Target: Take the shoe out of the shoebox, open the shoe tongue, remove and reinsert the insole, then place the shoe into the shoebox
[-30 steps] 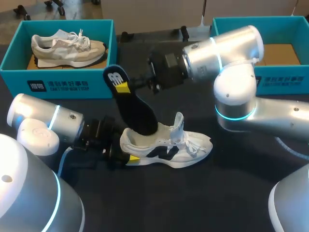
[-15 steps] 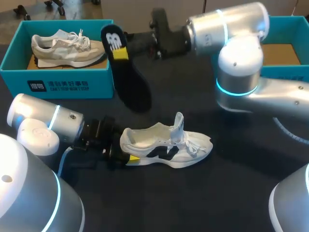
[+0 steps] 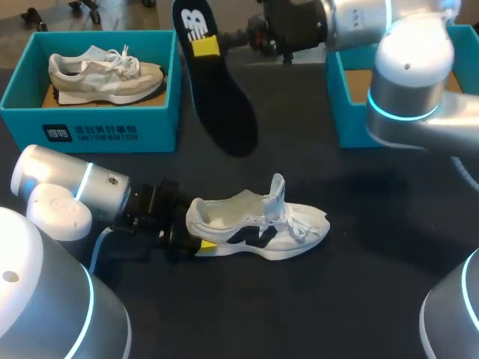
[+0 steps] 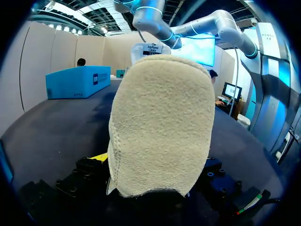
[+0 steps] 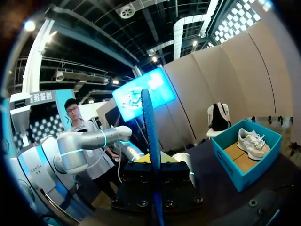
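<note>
A white shoe (image 3: 258, 224) with dark side marks lies on the black table, its toe to the right and its tongue pulled up. My left gripper (image 3: 196, 244) is shut on its heel. In the left wrist view the beige outside of the heel fills the space between the fingers, and one yellow fingertip (image 4: 100, 157) shows beside it. The black insole (image 3: 217, 86) hangs in the air well above the shoe, its toe end down. My right gripper (image 3: 241, 37) is shut on the insole near its heel end. The right wrist view shows the insole (image 5: 150, 136) edge-on, rising from the right gripper (image 5: 154, 188).
A teal shoebox (image 3: 90, 131) at the back left holds a beige shoe (image 3: 105, 73). A second teal shoebox (image 3: 352, 112) stands at the back right, partly behind my right arm.
My right arm has drawn the insole out of the shoe and carried it up and toward the back. The shoe and my left gripper have not moved.
</note>
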`<state>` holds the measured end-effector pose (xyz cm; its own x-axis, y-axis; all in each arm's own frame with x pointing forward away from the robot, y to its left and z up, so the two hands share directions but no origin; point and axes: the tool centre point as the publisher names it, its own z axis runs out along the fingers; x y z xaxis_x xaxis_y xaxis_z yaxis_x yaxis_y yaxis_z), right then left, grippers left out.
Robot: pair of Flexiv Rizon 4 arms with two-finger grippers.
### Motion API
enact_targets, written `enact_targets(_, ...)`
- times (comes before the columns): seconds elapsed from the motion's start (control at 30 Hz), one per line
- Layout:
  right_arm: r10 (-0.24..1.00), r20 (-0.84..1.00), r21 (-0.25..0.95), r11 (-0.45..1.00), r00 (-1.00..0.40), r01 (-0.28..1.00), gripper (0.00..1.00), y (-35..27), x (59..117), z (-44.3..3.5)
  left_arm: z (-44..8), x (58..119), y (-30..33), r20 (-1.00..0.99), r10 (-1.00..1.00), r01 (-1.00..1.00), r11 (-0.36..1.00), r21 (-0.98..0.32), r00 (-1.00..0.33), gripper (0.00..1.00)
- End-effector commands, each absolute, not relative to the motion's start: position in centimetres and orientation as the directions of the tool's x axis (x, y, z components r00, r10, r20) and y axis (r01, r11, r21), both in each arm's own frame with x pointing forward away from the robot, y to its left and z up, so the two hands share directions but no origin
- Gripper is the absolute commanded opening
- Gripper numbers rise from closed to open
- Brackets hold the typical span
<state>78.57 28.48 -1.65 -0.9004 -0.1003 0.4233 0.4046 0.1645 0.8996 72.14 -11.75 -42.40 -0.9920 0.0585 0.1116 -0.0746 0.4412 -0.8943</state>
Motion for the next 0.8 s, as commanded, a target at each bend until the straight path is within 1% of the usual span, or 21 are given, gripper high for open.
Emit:
enact_targets(0.03,-0.082,0.39,0.909,0.195,-0.917,0.369,0.0,27.4,78.0,0.1,-42.5,72.1,-11.8,0.113,0.06,-0.075,0.445,-0.893,-0.992,0.0)
enact_targets(0.77,-0.082,0.39,0.909,0.195,-0.917,0.369,0.0,27.4,78.0,0.1,-42.5,72.1,-11.8,0.113,0.06,-0.075,0.445,-0.893,-0.992,0.0)
enact_targets(0.8,-0.065,0.415,0.894,0.213,-0.908,0.393,0.0,26.4,77.9,0.4,-42.5,72.1,-11.8,0.113,0.06,-0.075,0.445,-0.893,-0.992,0.0)
